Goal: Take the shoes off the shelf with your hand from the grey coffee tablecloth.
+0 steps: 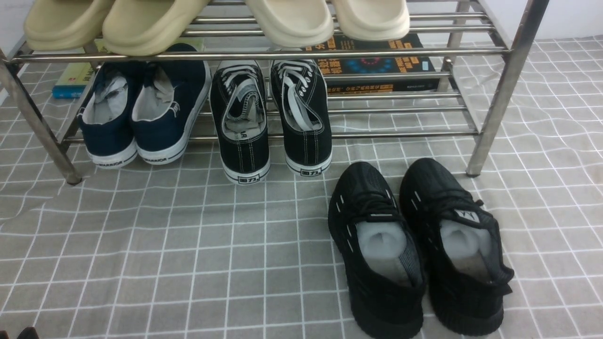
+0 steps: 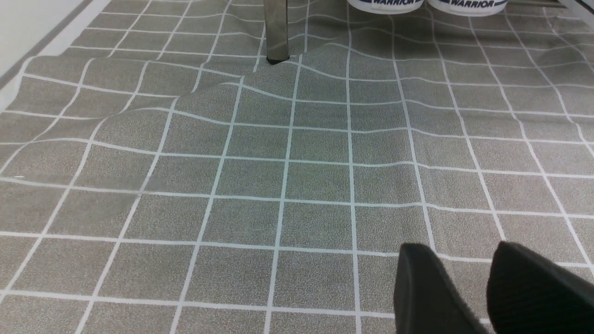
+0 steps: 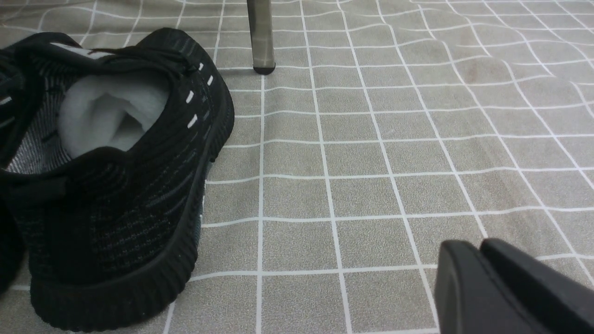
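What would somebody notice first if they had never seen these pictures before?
Probably the pair of all-black knit sneakers, sitting side by side on the grey checked tablecloth in front of the steel shoe rack. Next, the rack itself: beige slides on top, and navy shoes beside black canvas sneakers with white laces on the lower rails.

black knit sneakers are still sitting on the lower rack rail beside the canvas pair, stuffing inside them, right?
Not quite. The black knit sneakers, stuffing inside, sit on the grey tablecloth in front of the rack, not on its rail. The front view shows it.
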